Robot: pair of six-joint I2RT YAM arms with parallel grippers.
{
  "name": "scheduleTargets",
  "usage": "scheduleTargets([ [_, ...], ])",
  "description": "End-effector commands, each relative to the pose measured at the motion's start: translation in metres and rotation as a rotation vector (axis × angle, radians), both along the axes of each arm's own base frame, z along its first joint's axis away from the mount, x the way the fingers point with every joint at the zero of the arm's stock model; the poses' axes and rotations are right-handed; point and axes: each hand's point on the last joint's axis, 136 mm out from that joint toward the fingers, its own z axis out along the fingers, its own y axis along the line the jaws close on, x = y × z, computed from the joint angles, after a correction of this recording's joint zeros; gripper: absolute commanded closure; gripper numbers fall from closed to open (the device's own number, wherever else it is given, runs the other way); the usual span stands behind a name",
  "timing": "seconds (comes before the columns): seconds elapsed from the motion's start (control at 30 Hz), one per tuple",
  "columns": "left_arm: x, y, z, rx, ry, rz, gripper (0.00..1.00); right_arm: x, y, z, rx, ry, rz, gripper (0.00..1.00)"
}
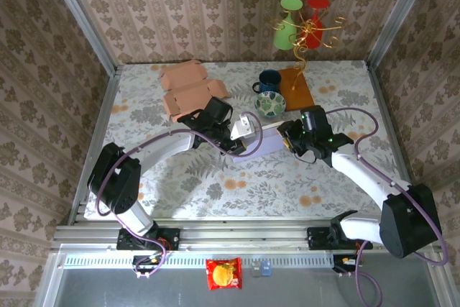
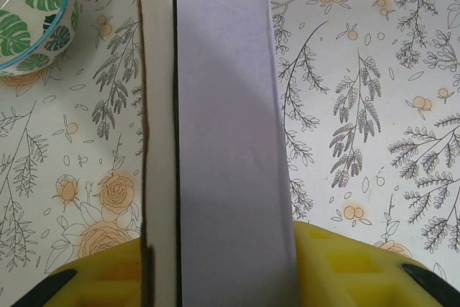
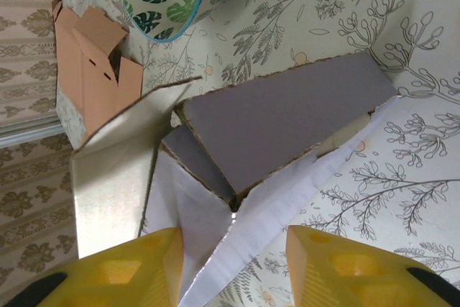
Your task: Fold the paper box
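The paper box (image 1: 264,140), white outside and lavender-grey inside, lies partly folded at the middle of the table between both arms. My left gripper (image 1: 241,133) holds its left end. In the left wrist view the yellow fingers (image 2: 338,264) press from both sides on a doubled wall of the box (image 2: 226,141), so the left gripper (image 2: 219,282) is shut on it. In the right wrist view the right gripper (image 3: 233,267) straddles a white corner flap of the box (image 3: 287,116). Its left finger (image 3: 136,267) is against the flap, and bare table shows before the right finger, so it stands open.
Flat brown cardboard boxes (image 1: 188,88) lie at the back left. A leaf-patterned bowl (image 1: 269,104), a blue mug (image 1: 269,80) and a wooden board (image 1: 297,88) sit just behind the box. A gold stand with green and red cups (image 1: 305,23) stands at the back.
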Motion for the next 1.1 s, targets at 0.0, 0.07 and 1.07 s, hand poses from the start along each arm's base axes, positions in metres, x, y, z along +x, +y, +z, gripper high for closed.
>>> scheduleTargets([
  [0.0,-0.001,-0.003,0.005,-0.012,0.013,-0.022,0.61,-0.001,-0.003,-0.011,-0.031,0.052,-0.03,0.62],
  [0.07,-0.001,-0.003,0.005,-0.013,0.01,-0.024,0.61,-0.004,-0.005,-0.015,-0.04,0.072,-0.035,0.65],
  [1.07,-0.005,-0.002,0.009,-0.005,-0.029,-0.048,0.58,-0.025,-0.013,-0.033,-0.118,0.257,-0.04,0.82],
])
